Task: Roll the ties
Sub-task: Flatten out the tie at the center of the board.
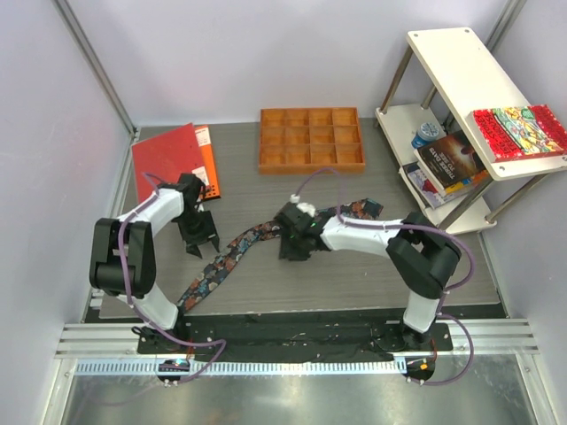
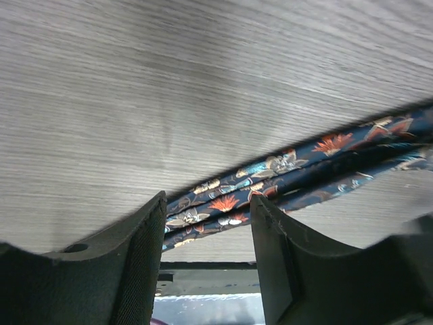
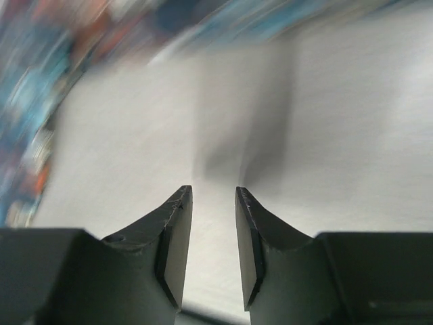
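Note:
The tie (image 1: 232, 254) is dark navy with an orange, red, teal and white floral pattern. It lies stretched across the grey table from the front left to the right centre (image 1: 361, 210). My left gripper (image 1: 199, 239) hovers just left of it, open and empty. In the left wrist view the folded tie (image 2: 270, 176) runs diagonally just past the open gripper (image 2: 206, 203). My right gripper (image 1: 293, 247) is over the tie's middle. In the right wrist view it (image 3: 211, 193) is open a little and empty above bare table, with the tie (image 3: 34, 101) blurred at the upper left.
A wooden compartment tray (image 1: 311, 139) sits at the back centre. A red and orange folder (image 1: 173, 159) lies at the back left. A white shelf unit (image 1: 461, 88) at the right holds books, including a red patterned book (image 1: 518, 130).

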`<state>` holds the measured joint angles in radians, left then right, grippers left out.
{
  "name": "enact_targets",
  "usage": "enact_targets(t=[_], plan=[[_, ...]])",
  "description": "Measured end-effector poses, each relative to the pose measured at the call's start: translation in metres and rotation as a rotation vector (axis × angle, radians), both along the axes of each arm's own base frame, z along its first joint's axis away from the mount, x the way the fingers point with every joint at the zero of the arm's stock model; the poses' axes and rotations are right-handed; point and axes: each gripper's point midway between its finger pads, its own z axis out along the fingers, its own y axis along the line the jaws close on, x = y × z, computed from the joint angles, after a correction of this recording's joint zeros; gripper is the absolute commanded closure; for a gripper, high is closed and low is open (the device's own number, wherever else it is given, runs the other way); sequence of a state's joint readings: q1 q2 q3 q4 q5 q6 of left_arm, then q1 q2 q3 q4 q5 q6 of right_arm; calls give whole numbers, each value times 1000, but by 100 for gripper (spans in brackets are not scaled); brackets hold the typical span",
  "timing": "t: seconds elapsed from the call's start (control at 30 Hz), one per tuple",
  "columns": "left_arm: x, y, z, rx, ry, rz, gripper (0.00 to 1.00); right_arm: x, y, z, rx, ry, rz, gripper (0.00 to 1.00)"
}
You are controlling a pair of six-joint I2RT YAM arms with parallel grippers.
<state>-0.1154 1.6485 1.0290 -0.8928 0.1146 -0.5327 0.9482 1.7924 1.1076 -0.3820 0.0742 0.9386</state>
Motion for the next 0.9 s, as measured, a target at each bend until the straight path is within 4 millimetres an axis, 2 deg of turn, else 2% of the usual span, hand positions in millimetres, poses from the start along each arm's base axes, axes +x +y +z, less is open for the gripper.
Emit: enact_targets(t=[0.07, 0.17, 0.4, 0.5, 0.6, 0.73, 0.9], plan=[[-2, 0, -4, -1, 11, -1, 48, 26, -33, -8, -42, -1, -103, 64], [-2, -1, -9, -5, 15, -1, 49, 59, -59, -9, -51, -22, -201, 66], [0, -7, -16, -29, 29, -7, 53, 114, -78, -9, -21, -60, -276, 68], [-4, -14, -21, -43, 72, -27, 53, 137, -92, -8, -6, -76, -316, 69], [2, -33, -20, -73, 93, -79, 54, 162, -126, -8, -11, -89, -397, 69], [15, -63, -19, -105, 97, -158, 55, 182, -168, -7, -37, -101, -488, 68], [30, -104, -16, -151, 76, -247, 54, 193, -213, -7, -120, -97, -550, 68]])
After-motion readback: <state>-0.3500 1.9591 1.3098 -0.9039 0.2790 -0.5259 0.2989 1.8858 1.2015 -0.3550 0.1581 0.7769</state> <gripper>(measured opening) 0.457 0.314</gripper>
